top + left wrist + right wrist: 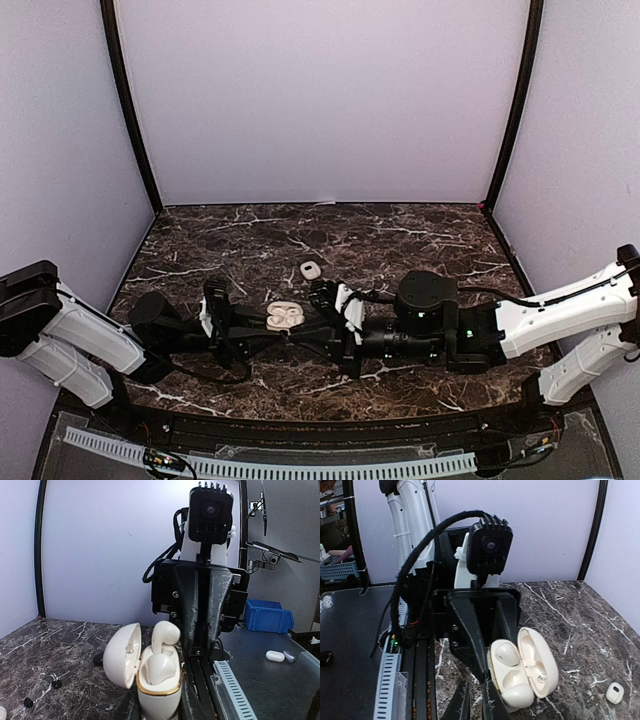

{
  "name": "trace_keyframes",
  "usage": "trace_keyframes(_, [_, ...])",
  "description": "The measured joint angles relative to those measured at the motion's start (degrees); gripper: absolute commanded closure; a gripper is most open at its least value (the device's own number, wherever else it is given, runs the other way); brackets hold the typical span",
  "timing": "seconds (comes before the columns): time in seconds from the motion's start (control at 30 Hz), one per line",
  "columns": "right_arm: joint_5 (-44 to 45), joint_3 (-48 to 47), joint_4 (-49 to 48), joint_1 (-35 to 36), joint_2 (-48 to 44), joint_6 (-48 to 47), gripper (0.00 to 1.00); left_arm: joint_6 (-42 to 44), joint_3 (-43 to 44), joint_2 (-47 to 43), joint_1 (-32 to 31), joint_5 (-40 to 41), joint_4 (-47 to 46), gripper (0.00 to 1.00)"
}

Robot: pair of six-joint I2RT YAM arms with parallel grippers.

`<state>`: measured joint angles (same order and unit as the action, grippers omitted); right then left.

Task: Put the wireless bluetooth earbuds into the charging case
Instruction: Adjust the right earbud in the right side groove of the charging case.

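Note:
The white charging case stands with its lid open, and my left gripper is shut on its gold-rimmed base. One white earbud sits down in its socket. A second earbud stands with its stem in the other socket and its head sticking out above the rim. The right wrist view shows the seated bud and the raised bud in the case. My right gripper hangs just beside the raised bud with a narrow gap between its fingers and nothing in them.
A small white bud-like piece lies on the marble beyond the case, also in the right wrist view. Two tiny black bits lie on the marble left of the case in the left wrist view. A blue bin and two small pebble cases sit off the table.

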<state>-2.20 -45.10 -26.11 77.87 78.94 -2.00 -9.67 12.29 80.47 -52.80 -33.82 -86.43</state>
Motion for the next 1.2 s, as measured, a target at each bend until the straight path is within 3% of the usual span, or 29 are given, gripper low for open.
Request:
trace_keyframes(0.37, [-7.76,1.88,1.27,-0.44,-5.95,-2.45,0.82,-1.11,0.13,0.11,0.11,-0.44,0.57,1.0])
trace_keyframes(0.7, [-10.1,1.4,14.58,-5.2,-12.83,-5.66,0.79,-3.04,2.8,-2.95,5.07,-9.64,11.85,1.0])
trace_keyframes(0.87, [-9.99,-0.9,21.53,-5.84,-11.52,-8.0,0.79,-3.87,3.13,-3.45,5.92,-13.86,14.64,1.0])
trace_keyframes(1.2, [-10.51,-6.8,25.92,-5.88,-3.56,-10.84,0.81,-3.82,3.85,-3.69,5.92,-18.84,18.25,1.0])
